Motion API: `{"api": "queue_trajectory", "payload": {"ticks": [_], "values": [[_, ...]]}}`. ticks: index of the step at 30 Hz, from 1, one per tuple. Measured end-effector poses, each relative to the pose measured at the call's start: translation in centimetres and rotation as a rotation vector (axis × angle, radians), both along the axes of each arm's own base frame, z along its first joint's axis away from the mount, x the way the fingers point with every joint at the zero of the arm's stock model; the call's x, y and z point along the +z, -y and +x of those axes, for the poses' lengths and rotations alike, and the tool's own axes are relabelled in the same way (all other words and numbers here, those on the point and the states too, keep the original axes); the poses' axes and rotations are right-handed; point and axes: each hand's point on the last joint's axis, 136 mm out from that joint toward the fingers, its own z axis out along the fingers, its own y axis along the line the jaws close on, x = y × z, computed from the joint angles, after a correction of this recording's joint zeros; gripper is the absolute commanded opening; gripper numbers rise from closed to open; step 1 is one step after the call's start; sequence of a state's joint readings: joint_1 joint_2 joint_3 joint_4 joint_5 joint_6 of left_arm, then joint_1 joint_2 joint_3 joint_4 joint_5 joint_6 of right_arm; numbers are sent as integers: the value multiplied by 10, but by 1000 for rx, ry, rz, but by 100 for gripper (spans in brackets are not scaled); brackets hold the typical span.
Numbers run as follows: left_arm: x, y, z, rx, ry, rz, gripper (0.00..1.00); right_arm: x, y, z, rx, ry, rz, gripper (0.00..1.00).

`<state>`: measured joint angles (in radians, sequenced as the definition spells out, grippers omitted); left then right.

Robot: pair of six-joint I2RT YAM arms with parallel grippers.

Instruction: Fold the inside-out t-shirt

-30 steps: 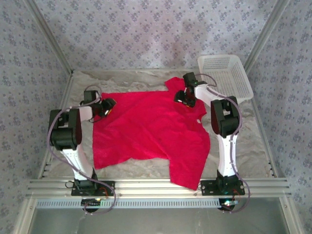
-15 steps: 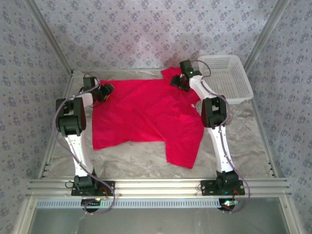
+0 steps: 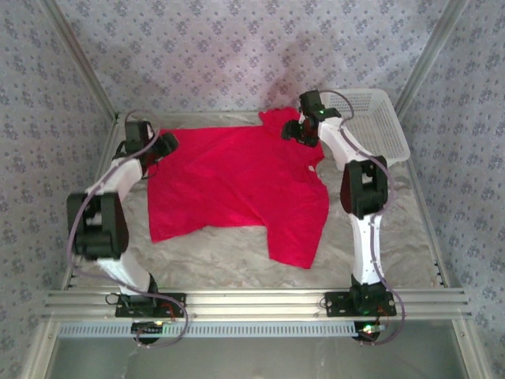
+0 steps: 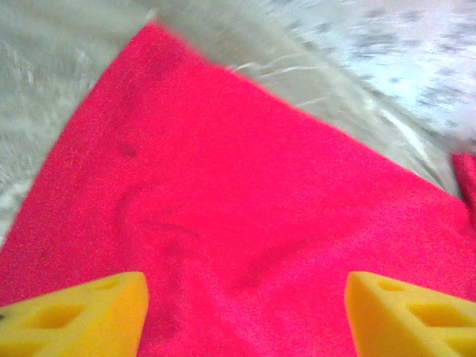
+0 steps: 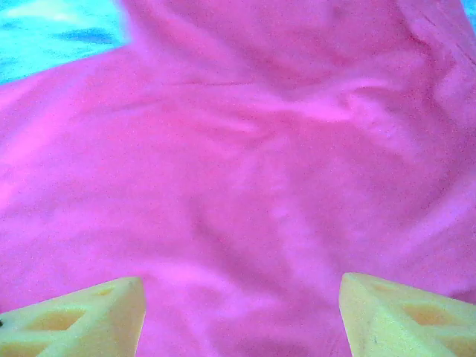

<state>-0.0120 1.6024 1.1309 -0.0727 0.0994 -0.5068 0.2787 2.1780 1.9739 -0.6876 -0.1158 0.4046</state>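
You have the t-shirt (image 3: 237,185) spread flat over the far half of the table (image 3: 221,264). Your left gripper (image 3: 166,144) sits at its far-left corner and your right gripper (image 3: 304,133) at its far-right corner beside the basket (image 3: 387,130), both with jaws apart and gripping nothing. Bare surface runs along the near edge.

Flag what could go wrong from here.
The right tool hovers open close to the basket; a wide swing may knock it. The left tool is open over the far left corner of the shirt; a shallow pinch might catch only one layer. The near edge lies uneven, so a fold may come out crooked.
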Motion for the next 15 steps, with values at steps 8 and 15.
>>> {"api": "queue_trajectory", "payload": {"ticks": [8,15], "values": [[13,-23,-73,41,96,19,87,49,-22,-90,137,97,-8,73],[-40,19,-126,-51,-75,-78,81,-33,-20,-168,153,-112,-28,73]]}}
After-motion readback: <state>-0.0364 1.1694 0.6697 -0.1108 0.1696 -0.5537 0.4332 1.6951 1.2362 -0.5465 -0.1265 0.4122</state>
